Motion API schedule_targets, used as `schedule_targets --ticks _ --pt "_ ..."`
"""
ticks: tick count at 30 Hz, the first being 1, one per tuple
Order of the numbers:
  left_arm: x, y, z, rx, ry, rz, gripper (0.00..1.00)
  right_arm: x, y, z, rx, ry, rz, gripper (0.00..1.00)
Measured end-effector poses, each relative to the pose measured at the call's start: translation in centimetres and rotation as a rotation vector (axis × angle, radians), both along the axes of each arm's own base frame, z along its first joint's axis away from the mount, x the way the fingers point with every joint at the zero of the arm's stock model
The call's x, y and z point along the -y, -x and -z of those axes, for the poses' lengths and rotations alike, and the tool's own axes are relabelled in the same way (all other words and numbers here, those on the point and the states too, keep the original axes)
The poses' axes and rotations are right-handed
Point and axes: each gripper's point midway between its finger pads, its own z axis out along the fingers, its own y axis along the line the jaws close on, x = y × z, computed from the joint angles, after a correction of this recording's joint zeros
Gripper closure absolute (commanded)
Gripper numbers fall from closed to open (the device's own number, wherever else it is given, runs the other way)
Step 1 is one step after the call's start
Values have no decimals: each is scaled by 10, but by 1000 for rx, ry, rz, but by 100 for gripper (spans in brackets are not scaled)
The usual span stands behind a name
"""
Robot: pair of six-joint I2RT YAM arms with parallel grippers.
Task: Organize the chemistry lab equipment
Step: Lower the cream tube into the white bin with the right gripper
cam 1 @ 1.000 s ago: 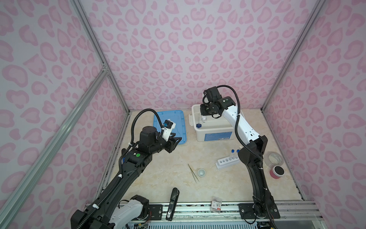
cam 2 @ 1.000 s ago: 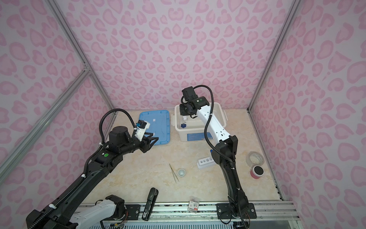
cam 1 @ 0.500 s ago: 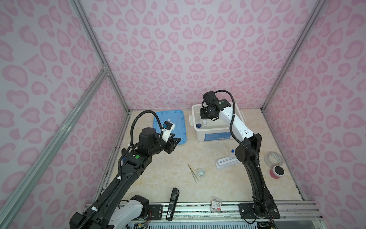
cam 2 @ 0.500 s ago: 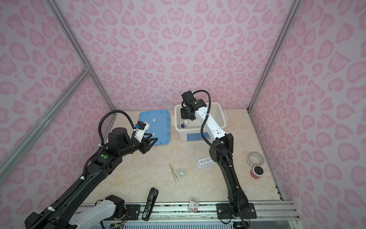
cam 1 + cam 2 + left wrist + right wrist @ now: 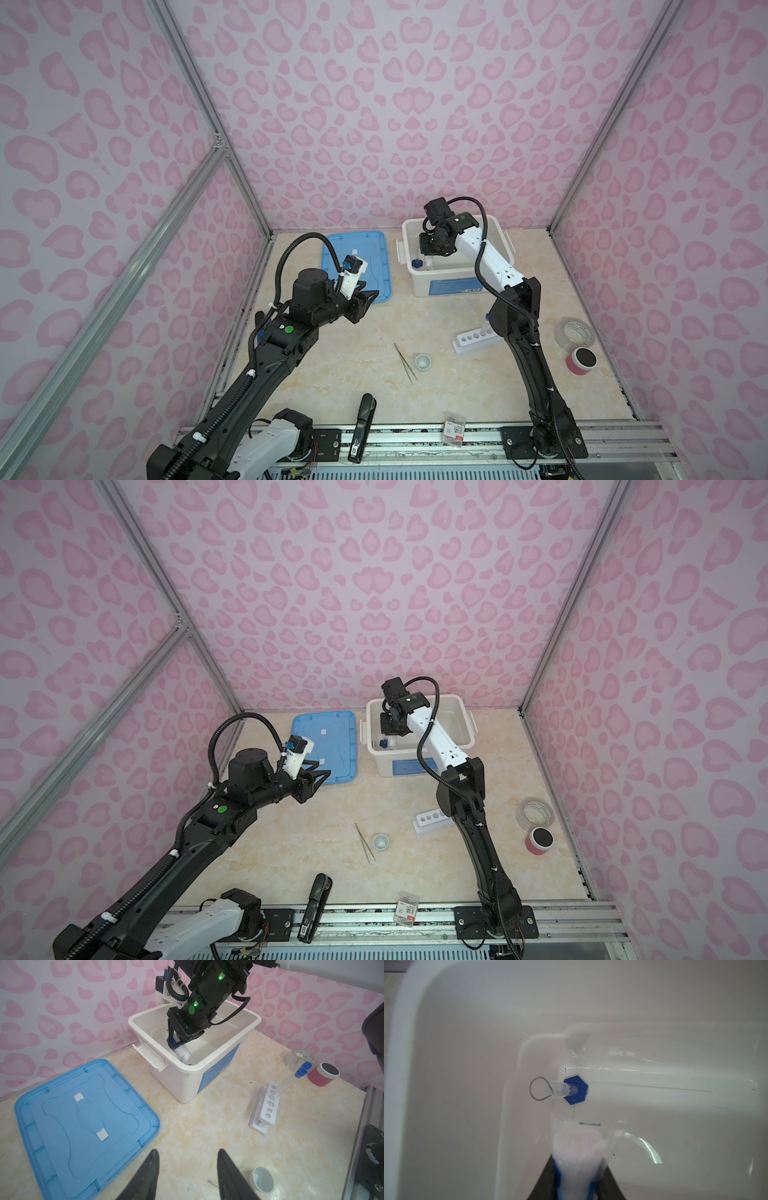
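Item: white bin, open-topped, taken as the reference for all entries. Right gripper: lowered inside the bin, jaws clamped on the white blue-labelled bottle, which is held tilted within the bin's walls. Whether its lower end touches the bin floor cannot be told, as it is hidden behind the rim. Blue-based small cylinder: stood on the bin floor in a corner, just beside the held bottle and apart from it, and seen in both top views against the bin's left wall. Blue lid: laid flat on the table just beside the bin's left side. Left gripper: held above the table off the bin's front left corner, near the lid's edge, jaws apart with nothing between them. Six-hole white rack: set on the table before the bin's front right corner. Two clear thin tubes with blue caps are stood in it. Metal tweezers and tiny white cup: laid side by side before the bin's front wall, well apart from it. Tape rolls: placed beyond the rack, well to the bin's right. Black stapler: laid farthest from the bin's front, at the table edge.
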Motion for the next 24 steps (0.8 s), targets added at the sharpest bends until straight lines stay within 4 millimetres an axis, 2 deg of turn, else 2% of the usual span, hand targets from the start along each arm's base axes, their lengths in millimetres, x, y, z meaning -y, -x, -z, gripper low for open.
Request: schedule_targets --ticks 11,24 --pt "-2 0 3 1 -12 -9 52 -8 -6 18 -20 -38 10 74" --pt "-5 1 8 -3 -20 -20 52 -5 -9 30 -45 -54 43 74"
